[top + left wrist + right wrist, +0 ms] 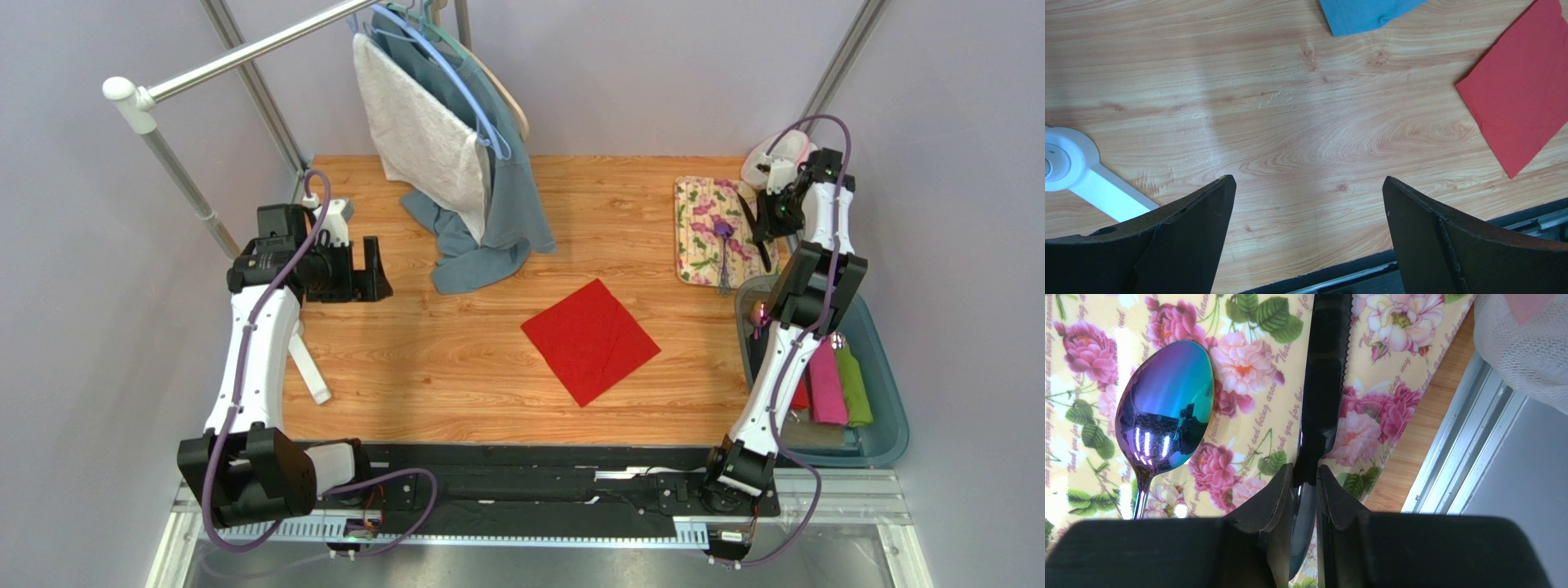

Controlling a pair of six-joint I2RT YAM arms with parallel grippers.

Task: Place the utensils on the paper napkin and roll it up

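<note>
The red paper napkin [590, 339] lies flat and unfolded on the wooden table, also at the right edge of the left wrist view [1527, 101]. My right gripper [1304, 476] is shut on a dark knife [1324, 367] with a serrated edge, above the floral cloth [709, 233] at the back right. An iridescent spoon [1166, 404] lies on that cloth, left of the knife. My left gripper [1308, 196] is open and empty above bare wood at the left side of the table [350, 272], far from the napkin.
A teal bin [886, 404] at the right edge holds pink and green rolls [838, 386]. Grey and blue cloths [454, 159] hang from a rack at the back and drape onto the table. A white stand foot [1082, 174] lies near the left gripper.
</note>
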